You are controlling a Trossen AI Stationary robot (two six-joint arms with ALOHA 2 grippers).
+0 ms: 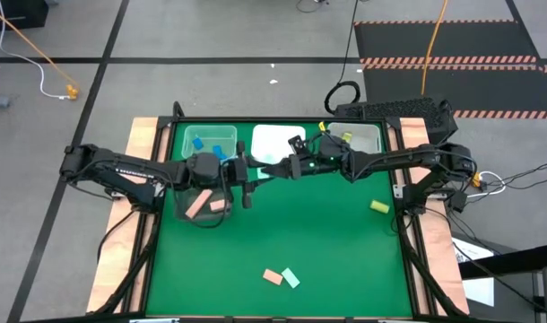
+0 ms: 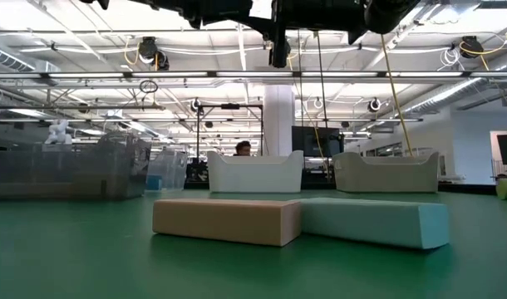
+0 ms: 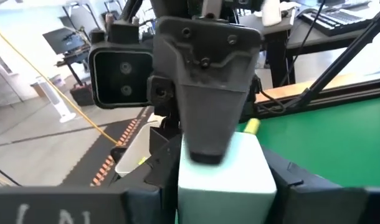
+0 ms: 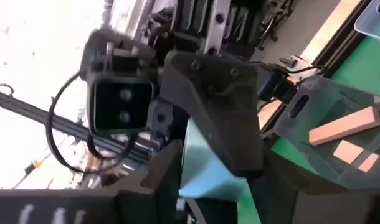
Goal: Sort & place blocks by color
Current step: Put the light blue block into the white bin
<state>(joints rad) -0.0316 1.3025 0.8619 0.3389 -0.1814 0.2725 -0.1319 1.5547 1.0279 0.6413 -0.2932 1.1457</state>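
Both grippers, left (image 1: 247, 172) and right (image 1: 275, 170), meet above the counter (image 1: 318, 242) with fingers closed on one pale mint block (image 3: 224, 171) between them, so, I judge, one should release only once the other's grip is firm.

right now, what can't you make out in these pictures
- Which hand actually grips the mint block: the left hand and right hand meet around it, and in each wrist view the other hand covers it.
- Contents of the white middle bin: in the high view, the right arm crosses its near side.
- Both hands in the low view: cut off by the top edge.
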